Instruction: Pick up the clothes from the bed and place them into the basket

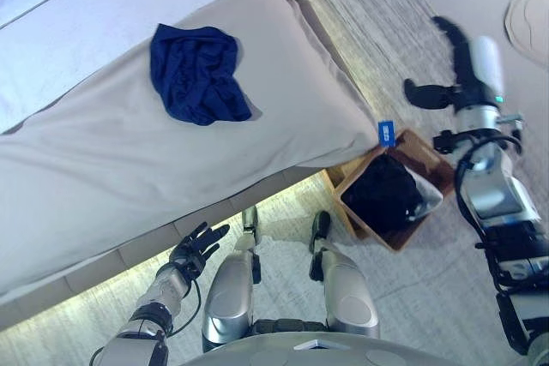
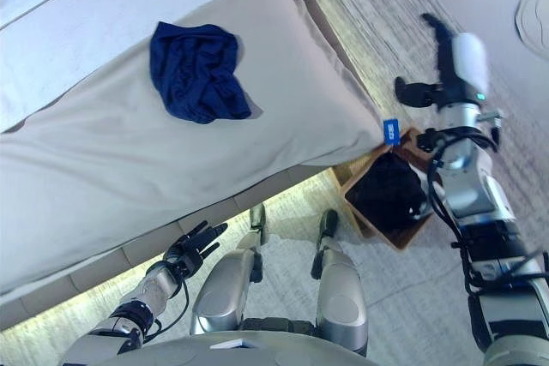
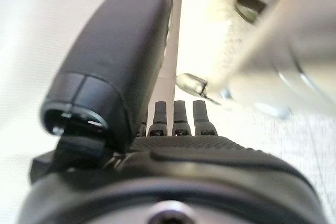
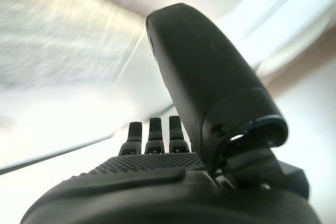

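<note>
A crumpled dark blue garment (image 1: pixel 199 73) lies on the pale bed (image 1: pixel 129 169), near its upper middle. A brown wooden basket (image 1: pixel 433 163) stands on the floor by the bed's corner, with dark clothes (image 1: pixel 383 195) inside. My right hand (image 1: pixel 450 70) is raised above and beyond the basket, open and empty, fingers straight. Its wrist view shows the thumb (image 4: pixel 210 82) and straight fingers (image 4: pixel 152 135). My left hand (image 1: pixel 196 249) hangs low by the bed's lower edge, open and empty, fingers spread.
A striped grey rug (image 1: pixel 386 32) covers the floor beside the bed. A small blue tag (image 1: pixel 386 133) hangs at the bed's corner above the basket. A pale round object (image 1: pixel 527 6) lies at the far right edge.
</note>
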`<state>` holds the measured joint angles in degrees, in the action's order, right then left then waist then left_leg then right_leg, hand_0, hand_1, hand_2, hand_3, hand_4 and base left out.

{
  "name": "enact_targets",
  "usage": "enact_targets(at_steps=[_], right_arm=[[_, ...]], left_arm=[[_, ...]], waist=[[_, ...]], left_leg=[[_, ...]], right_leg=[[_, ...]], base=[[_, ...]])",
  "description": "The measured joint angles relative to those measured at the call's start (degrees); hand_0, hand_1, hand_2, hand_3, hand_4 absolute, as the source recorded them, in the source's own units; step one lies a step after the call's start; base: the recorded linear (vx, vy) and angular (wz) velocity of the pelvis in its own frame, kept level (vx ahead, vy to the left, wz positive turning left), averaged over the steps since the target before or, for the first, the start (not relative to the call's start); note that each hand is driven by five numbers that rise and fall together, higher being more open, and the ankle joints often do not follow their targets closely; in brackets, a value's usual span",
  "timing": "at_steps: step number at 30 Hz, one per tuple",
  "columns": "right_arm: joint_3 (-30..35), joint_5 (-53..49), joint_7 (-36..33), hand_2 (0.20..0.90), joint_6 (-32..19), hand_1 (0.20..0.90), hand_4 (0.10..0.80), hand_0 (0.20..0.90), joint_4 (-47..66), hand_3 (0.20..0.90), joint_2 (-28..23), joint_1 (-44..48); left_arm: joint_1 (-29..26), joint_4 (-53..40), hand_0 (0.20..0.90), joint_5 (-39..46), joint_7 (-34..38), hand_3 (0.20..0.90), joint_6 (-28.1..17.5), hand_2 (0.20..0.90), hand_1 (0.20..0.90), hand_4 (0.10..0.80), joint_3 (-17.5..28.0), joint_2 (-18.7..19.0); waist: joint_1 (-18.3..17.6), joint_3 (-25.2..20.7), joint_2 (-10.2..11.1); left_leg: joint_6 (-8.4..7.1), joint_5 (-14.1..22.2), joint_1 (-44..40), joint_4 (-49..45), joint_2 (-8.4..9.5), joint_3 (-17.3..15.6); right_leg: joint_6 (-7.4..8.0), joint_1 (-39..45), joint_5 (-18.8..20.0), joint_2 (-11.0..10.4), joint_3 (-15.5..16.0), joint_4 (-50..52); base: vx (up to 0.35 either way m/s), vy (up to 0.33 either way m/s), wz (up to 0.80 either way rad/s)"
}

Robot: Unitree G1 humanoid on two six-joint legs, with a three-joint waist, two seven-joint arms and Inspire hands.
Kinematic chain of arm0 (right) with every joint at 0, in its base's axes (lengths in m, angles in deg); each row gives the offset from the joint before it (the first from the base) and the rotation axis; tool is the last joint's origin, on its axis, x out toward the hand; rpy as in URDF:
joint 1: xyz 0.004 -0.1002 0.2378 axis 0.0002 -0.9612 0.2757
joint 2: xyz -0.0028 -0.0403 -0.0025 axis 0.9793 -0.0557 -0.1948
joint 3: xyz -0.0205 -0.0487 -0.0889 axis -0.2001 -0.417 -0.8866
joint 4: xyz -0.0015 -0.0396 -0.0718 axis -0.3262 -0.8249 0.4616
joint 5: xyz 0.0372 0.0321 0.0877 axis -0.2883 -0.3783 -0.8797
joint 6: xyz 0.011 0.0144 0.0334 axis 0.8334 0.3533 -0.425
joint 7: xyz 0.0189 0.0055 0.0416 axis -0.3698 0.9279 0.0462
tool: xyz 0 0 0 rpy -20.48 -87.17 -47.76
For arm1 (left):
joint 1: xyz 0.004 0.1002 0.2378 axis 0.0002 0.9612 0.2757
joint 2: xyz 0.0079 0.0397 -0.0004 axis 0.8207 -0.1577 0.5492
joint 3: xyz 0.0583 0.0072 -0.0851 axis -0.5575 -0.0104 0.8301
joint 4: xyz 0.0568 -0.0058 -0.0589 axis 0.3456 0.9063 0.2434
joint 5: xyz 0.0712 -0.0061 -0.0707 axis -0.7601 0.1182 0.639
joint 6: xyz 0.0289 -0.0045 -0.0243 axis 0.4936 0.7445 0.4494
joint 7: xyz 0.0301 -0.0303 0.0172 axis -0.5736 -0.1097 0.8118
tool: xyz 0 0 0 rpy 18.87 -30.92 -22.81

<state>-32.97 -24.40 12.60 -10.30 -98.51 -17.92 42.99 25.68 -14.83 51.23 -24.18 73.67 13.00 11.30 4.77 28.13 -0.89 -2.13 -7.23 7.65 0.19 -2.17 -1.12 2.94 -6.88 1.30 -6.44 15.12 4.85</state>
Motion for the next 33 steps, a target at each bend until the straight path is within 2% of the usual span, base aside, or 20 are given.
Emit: enact_targets(at_steps=[5, 12, 13, 18, 21, 24, 28, 31, 32, 33], right_arm=[[-9.01, 3.68, 2.16, 0.9, 1.62, 0.9, 0.8, 0.9, -11.52, 0.9, 0.46, 10.28], [-15.93, 5.37, 0.1, 0.9, 6.48, 0.9, 0.8, 0.9, -27.45, 0.9, 3.85, 22.66], [-16.79, 5.34, -0.6, 0.9, 7.27, 0.9, 0.8, 0.9, -30.02, 0.9, 4.48, 24.23], [-16.91, 2.71, -3.06, 0.9, 10.45, 0.9, 0.8, 0.9, -38.39, 0.9, 7.87, 30.64], [-16.9, 0.58, -3.08, 0.9, 12.47, 0.9, 0.8, 0.9, -43.68, 0.9, 8.3, 33.79], [-16.92, -1.05, -1.11, 0.9, 13.92, 0.9, 0.8, 0.9, -49.65, 0.9, 8.9, 35.59], [-17.46, -1.43, -0.21, 0.9, 15.95, 0.9, 0.8, 0.9, -52.44, 0.9, 9.18, 39.08], [-18.68, -1.21, 1.41, 0.9, 17.03, 0.9, 0.8, 0.9, -52.81, 0.9, 8.7, 41.69], [-19.22, -0.83, 1.94, 0.836, 17.11, 0.836, 0.726, 0.836, -52.81, 0.826, 8.35, 42.26], [-19.67, -0.42, 2.32, 0.413, 17.17, 0.413, 0.232, 0.413, -52.81, 0.332, 8.2, 42.78]], left_arm=[[-0.86, -0.5, 0.9, -3.81, -0.07, 0.9, -0.84, 0.9, 0.9, 0.8, -3.62, 2.47], [-1.34, -1.24, 0.9, -4.63, -1.11, 0.9, -0.87, 0.9, 0.9, 0.8, -6.38, 5.55], [-1.35, -1.75, 0.9, -4.54, -1.3, 0.9, -0.86, 0.9, 0.9, 0.8, -6.45, 5.75], [-1.44, -3.54, 0.9, -3.48, -1.64, 0.9, -0.98, 0.9, 0.9, 0.8, -6.41, 6.3], [-1.35, -5.26, 0.9, -1.36, -1.64, 0.9, -1.16, 0.9, 0.9, 0.8, -6.46, 6.22], [-1.31, -6.57, 0.9, -0.01, -1.65, 0.9, -1.63, 0.9, 0.9, 0.8, -6.47, 6.26], [-1.09, -7.52, 0.9, 1.14, -1.76, 0.9, -2.91, 0.9, 0.9, 0.8, -6.94, 6.32], [-0.98, -9.08, 0.9, 2.16, -2.05, 0.9, -4.06, 0.9, 0.9, 0.8, -7.58, 6.35], [-0.98, -9.8, 0.9, 2.19, -2.14, 0.9, -4.71, 0.9, 0.9, 0.8, -8.0, 6.35], [-0.95, -10.32, 0.9, 2.22, -2.18, 0.9, -5.1, 0.9, 0.9, 0.8, -8.31, 6.35]], waist=[[5.68, -0.08, 0.09], [11.89, 0.15, -0.2], [12.85, 0.19, -0.15], [16.72, 1.37, -0.18], [19.04, 1.45, -0.16], [20.41, 1.63, -0.01], [20.41, 1.75, 0.18], [20.29, 1.85, 0.37], [20.28, 1.85, 0.38], [20.29, 1.85, 0.38]], left_leg=[[0.08, 0.86, 3.08, -3.38, 1.49, 4.16], [0.45, 1.16, 10.2, -7.63, 4.4, 9.05], [0.07, 1.51, 11.27, -8.07, 4.79, 9.53], [0.26, 1.66, 16.36, -9.19, 6.52, 11.89], [0.27, 1.66, 20.43, -10.61, 7.29, 12.96], [0.06, 1.49, 23.35, -12.18, 8.01, 14.67], [0.12, 1.58, 26.79, -14.02, 8.35, 16.39], [0.11, 1.59, 28.97, -15.05, 8.22, 17.02], [0.21, 1.66, 29.59, -15.2, 8.13, 17.26], [0.32, 1.74, 30.28, -15.76, 8.07, 17.37]], right_leg=[[0.65, 0.9, -0.55, -1.4, 4.3, 0.25], [1.28, -2.19, -1.12, -4.27, 8.97, 2.63], [1.52, -3.09, -1.38, -4.8, 9.33, 3.47], [1.51, -6.68, -1.59, -6.45, 12.12, 4.85], [2.16, -10.05, -2.06, -7.18, 12.75, 6.59], [2.78, -11.86, -2.59, -7.71, 14.31, 8.05], [3.2, -14.39, -3.31, -7.86, 15.27, 10.16], [2.87, -16.27, -4.08, -7.66, 15.54, 11.27], [2.54, -16.97, -4.4, -7.61, 15.59, 11.69], [2.62, -17.65, -4.59, -7.61, 15.58, 12.37]], base=[[0.004, 0.098, 0.5], [0.018, 0.091, 0.41], [-0.012, 0.084, 0.39], [-0.001, 0.058, 0.3], [0.004, 0.031, 0.24], [0.011, -0.004, 0.29], [0.002, -0.022, 0.2], [-0.01, -0.021, 0.03], [-0.017, -0.032, 0.01], [-0.023, -0.043, -0.01]])
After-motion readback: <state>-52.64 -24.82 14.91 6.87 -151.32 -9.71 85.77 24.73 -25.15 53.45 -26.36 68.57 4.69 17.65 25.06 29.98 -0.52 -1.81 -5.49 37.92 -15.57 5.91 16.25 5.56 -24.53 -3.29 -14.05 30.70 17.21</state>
